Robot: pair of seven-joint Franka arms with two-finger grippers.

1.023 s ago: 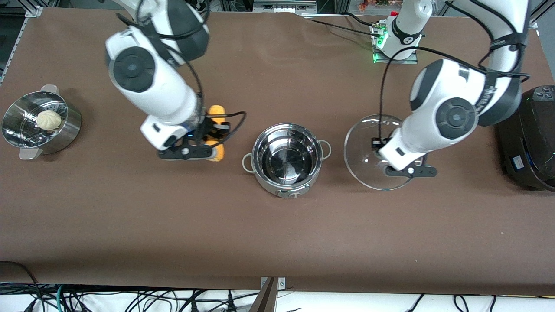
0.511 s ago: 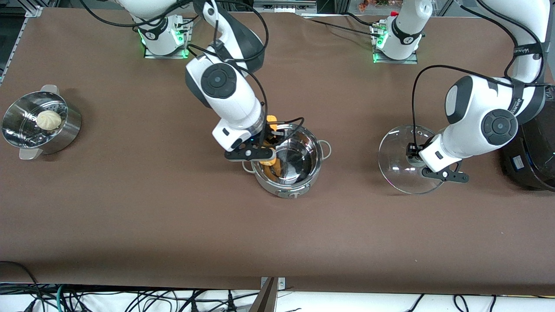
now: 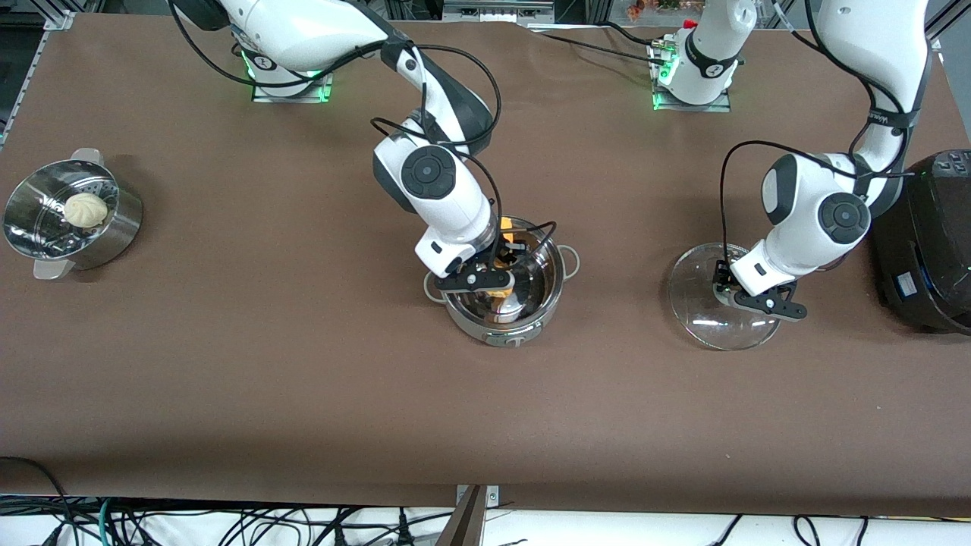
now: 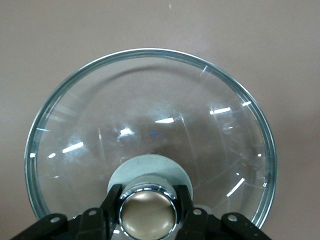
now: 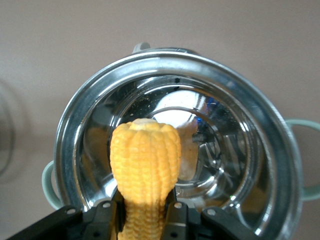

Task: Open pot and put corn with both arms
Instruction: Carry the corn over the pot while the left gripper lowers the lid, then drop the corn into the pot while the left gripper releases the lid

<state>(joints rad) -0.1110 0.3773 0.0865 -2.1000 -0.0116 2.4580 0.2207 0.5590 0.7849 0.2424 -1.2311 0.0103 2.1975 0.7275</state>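
With the pot (image 3: pixel 503 282) sitting uncovered mid-table, the left gripper (image 3: pixel 747 296) is clamping the glass lid (image 3: pixel 713 307) by its knob toward the left arm's end, while the right gripper (image 3: pixel 497 274) is gripping the corn (image 5: pixel 145 165) over the pot, release remaining.

The right gripper (image 3: pixel 497 279) hides most of the corn (image 3: pixel 504 227) above the pot (image 3: pixel 557 292); the black cooker (image 3: pixel 929 243) is cut off at the front view's edge
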